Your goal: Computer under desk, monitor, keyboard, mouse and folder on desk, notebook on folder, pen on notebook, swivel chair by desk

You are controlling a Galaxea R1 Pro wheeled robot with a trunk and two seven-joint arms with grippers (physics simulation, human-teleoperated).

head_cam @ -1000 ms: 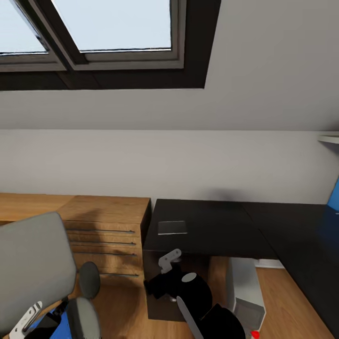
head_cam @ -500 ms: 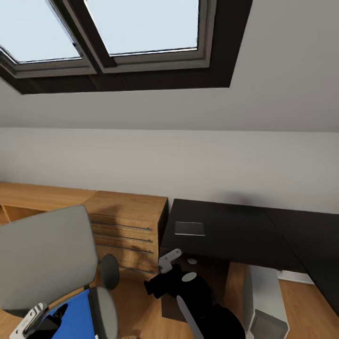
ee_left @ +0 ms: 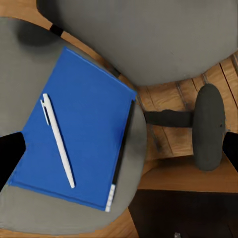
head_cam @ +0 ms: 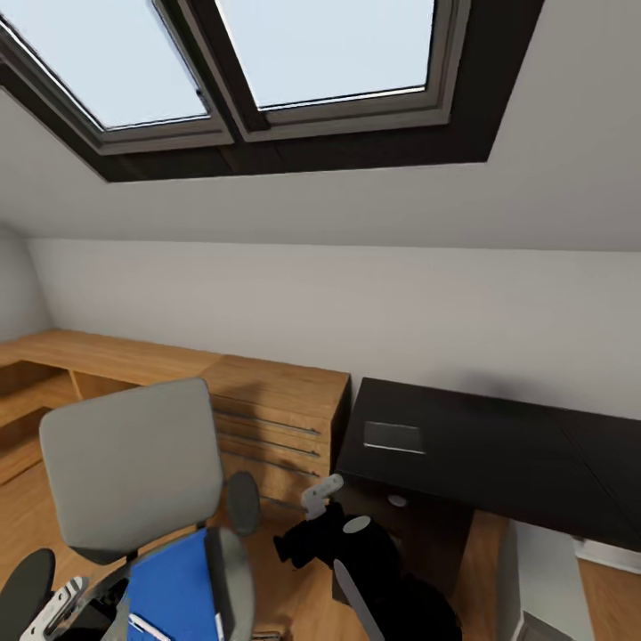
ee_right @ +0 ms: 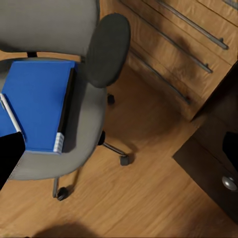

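The grey swivel chair [head_cam: 133,463] stands at the lower left, in front of the wooden dresser. A blue folder [ee_left: 94,109] lies flat on its seat, and a white pen [ee_left: 58,141] lies on the folder. My left gripper [ee_left: 119,153] hovers open above the folder, touching nothing. My right gripper [ee_right: 119,153] is open too, over the floor beside the chair seat [ee_right: 91,124]. The black desk [head_cam: 499,454] runs to the right. A dark notebook [head_cam: 393,436] lies near its left end. The grey computer [head_cam: 543,579] stands under the desk.
A light wood dresser [head_cam: 276,418] with drawer handles sits between chair and desk. A low wood shelf [head_cam: 80,356] runs along the left wall. Skylights [head_cam: 267,53] are set in the sloped ceiling. The chair's dark armrest [ee_right: 106,49] juts out toward the dresser.
The head camera has turned left, so the desk slid right and the chair with the blue folder came further into view. Both arms keep their place in the picture.
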